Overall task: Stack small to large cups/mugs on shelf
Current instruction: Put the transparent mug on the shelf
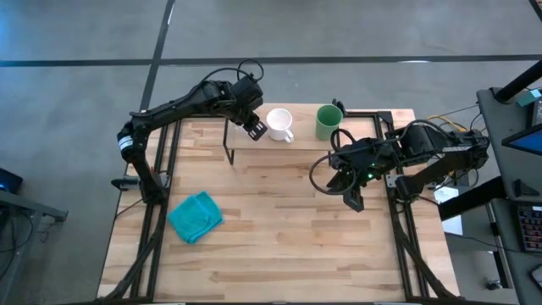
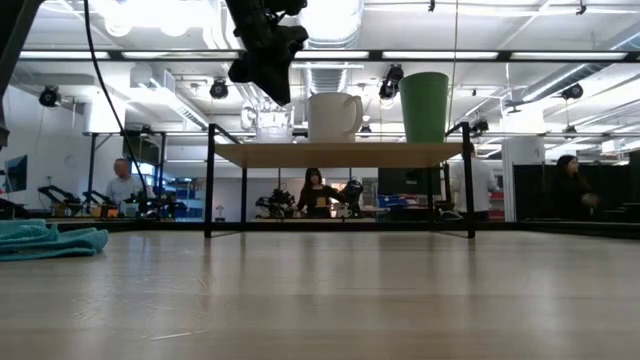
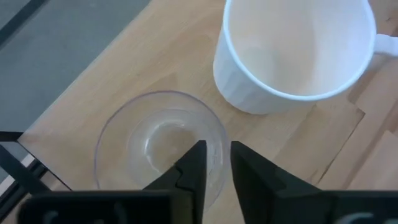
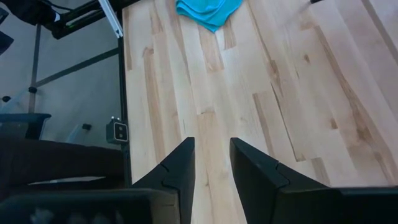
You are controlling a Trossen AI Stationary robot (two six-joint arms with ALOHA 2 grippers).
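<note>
Now | shelf (image 2: 340, 154): three cups | left pincer (image 3: 214, 163) parted over glass cup (image 3: 155, 143) | right pincer (image 4: 211, 165) parted

Both arms are matte black, jointed, with looping black cables; the left arm (image 1: 169, 108) wears a white band near its base.

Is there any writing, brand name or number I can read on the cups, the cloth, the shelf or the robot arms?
None can be read.
white mug: plain, no print.
green cup: plain, no label.
glass cup: clear, unmarked.
teal cloth: no tag showing.
shelf: bare wood.
Small box at the table's edge, right wrist view: any marking is too small to read.
</note>
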